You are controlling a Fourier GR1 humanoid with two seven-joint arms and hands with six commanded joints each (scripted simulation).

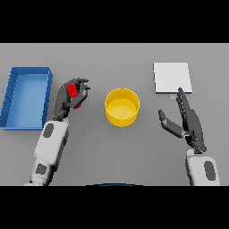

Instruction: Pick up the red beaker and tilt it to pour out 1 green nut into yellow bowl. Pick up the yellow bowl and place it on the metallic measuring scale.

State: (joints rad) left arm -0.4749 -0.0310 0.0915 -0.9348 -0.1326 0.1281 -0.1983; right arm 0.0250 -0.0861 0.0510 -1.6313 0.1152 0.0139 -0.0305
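The left hand [71,96] curls around the red beaker [72,91], left of the yellow bowl [122,107]. The right hand [188,120] rests open, fingers straight toward the metallic scale [172,77].

matt grey table [112,58]; smooth plastic-looking yellow bowl [121,117] — pale matt scale [172,77]

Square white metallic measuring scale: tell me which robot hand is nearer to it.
Right. The right robot hand is open just below the square white metallic measuring scale, fingertips near its front edge. The left robot hand is across the table, gripping the red beaker.
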